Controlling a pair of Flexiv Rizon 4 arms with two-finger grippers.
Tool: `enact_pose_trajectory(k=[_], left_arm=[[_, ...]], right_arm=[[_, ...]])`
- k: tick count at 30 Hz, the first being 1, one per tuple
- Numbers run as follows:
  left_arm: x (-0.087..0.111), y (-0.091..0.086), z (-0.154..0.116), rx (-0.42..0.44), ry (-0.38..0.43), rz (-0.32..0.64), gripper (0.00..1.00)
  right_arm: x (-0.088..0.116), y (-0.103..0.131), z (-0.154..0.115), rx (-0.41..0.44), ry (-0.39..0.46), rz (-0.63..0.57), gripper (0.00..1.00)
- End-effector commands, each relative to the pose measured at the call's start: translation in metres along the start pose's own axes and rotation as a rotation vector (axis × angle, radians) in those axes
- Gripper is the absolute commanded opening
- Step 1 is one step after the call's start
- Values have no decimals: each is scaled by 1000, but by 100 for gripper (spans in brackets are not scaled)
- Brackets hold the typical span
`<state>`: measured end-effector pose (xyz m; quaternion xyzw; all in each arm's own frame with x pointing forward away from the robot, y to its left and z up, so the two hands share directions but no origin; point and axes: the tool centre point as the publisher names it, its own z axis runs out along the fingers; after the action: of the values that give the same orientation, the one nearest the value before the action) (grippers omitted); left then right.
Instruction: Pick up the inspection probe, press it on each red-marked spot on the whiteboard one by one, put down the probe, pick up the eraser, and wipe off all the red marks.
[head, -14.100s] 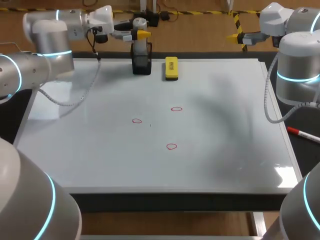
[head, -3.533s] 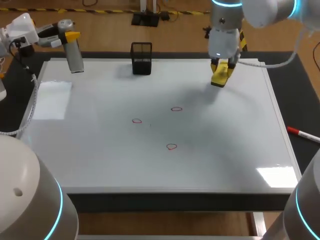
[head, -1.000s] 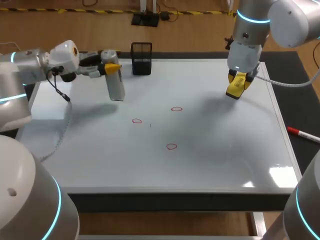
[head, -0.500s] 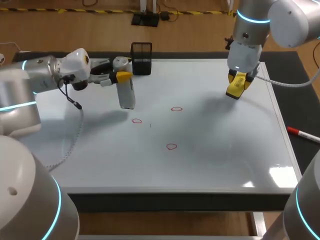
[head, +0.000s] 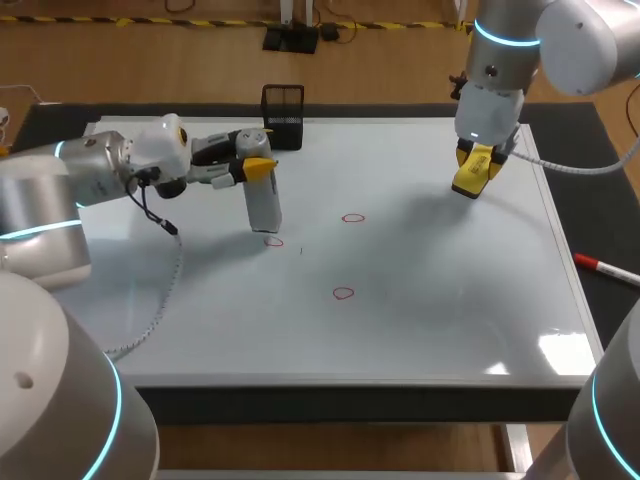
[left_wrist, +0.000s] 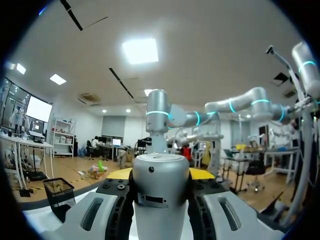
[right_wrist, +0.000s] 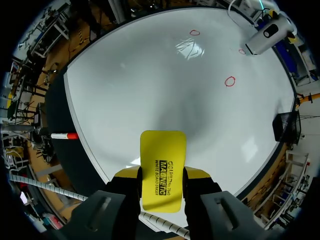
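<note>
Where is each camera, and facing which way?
Head: above, behind; looks down on whiteboard; left arm, right arm show.
Left wrist: on left arm; looks out across room; left tool holds probe.
Right wrist: on right arm; looks down on whiteboard; right tool holds eraser.
Head and right wrist share red marks, probe, eraser.

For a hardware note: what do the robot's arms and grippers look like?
The left arm and right arm are rounded silver-grey tubes with glowing cyan rings. The left gripper and right gripper are dark grey with yellow tips. A black cable loops off the left wrist.
</note>
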<state>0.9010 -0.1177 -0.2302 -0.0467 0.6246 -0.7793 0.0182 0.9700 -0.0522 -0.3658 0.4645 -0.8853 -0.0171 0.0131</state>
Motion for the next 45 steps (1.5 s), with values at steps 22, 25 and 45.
enact_pose_trajectory(k=[22, 25, 45], left_arm=[[11, 15, 7, 3, 10, 22, 0], [11, 18, 6, 4, 10, 22, 0], [12, 26, 3, 14, 16, 33, 0]], right_arm=[[0, -1, -1, 2, 2, -2, 0], [0, -1, -1, 2, 2, -2, 0], [0, -1, -1, 2, 2, -2, 0]])
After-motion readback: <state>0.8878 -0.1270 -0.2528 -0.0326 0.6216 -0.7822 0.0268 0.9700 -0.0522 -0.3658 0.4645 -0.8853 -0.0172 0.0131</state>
